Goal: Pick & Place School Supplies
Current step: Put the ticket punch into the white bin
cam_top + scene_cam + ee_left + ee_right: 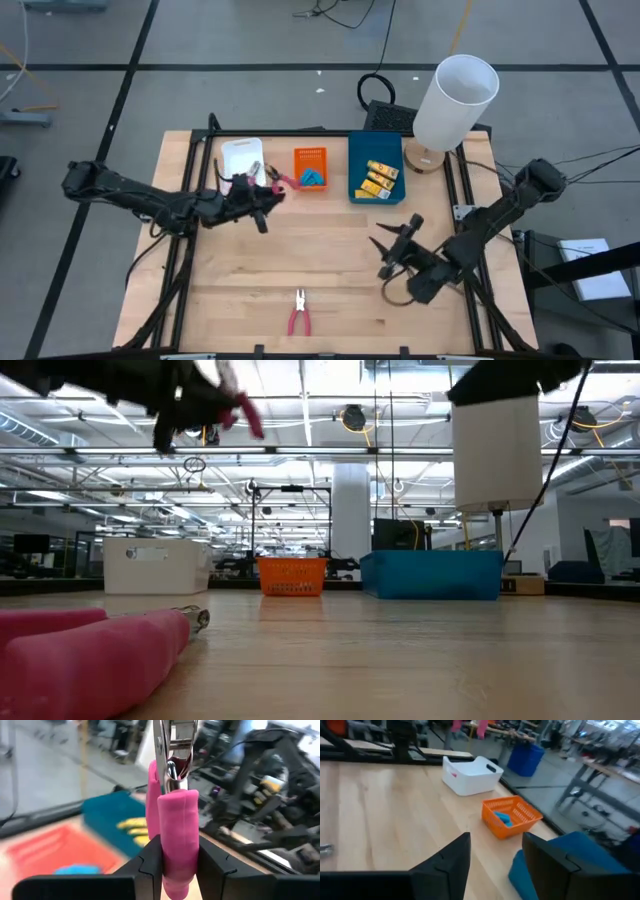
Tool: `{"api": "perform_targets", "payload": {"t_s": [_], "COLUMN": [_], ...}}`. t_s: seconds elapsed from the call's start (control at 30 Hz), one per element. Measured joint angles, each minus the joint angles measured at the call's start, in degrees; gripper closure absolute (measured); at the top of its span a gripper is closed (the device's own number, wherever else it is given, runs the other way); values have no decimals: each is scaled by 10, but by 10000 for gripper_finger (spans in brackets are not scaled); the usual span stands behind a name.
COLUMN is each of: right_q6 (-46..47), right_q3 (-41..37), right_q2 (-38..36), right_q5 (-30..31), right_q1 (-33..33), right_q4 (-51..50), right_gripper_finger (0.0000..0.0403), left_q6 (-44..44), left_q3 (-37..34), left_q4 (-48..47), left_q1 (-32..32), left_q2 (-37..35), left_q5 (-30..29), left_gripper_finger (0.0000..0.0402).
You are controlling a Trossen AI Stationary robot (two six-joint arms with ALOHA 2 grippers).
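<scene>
My left gripper [262,203] is raised above the table near the white tray [242,158] and is shut on a pink-handled plier-like tool [276,181]. The low view shows it high up [243,412]. A second pink-handled tool [299,313] lies flat near the table's near edge, and its handle fills the low view's corner [90,650]. Light-blue pieces [314,178] lie in the orange tray [310,156]. Yellow packets [378,177] lie in the blue tray [362,150]. My right gripper [394,250] is open over bare table on the right. My left gripper pinches one of the tool's two pink handles [177,835] between its two fingers [150,865], near that handle's free end. The fingers lie across the tool, coming from the table's left. The tool is lifted clear, with its metal nose [172,745] pointing up.
The white, orange and blue trays stand in a row along the far side. A tall white cylinder on a wooden base [455,100] stands at the far right corner. The right wrist view shows the white tray [472,775], the orange tray [512,817] and the blue tray [570,855].
</scene>
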Motion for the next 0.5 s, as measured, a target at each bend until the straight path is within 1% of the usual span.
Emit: {"api": "perform_targets", "payload": {"t_s": [0.07, 0.17, 0.27, 0.37, 0.5], "right_q6": [-10, -35, -72, -128, -193], "right_q3": [-50, -121, -184, -243, -307], "right_q2": [-39, -93, -143, -181, -209], "right_q5": [-16, -57, -85, -106, -142], "right_q1": [0, -4, -5, -4, -5], "right_q4": [55, 146, 242, 351, 495], "right_gripper_finger": [236, 238, 238, 239, 243], "left_q6": [-31, -79, -125, -162, -190], "left_q3": [-38, -97, -145, -185, -224], "left_q4": [1, 1, 3, 3, 2], "left_q1": [17, 46, 75, 99, 122], "left_q2": [-23, -60, -93, -121, -147], "left_q5": [-5, -20, -26, -26, -34], "left_gripper_finger": [316, 316, 316, 316, 316]}}
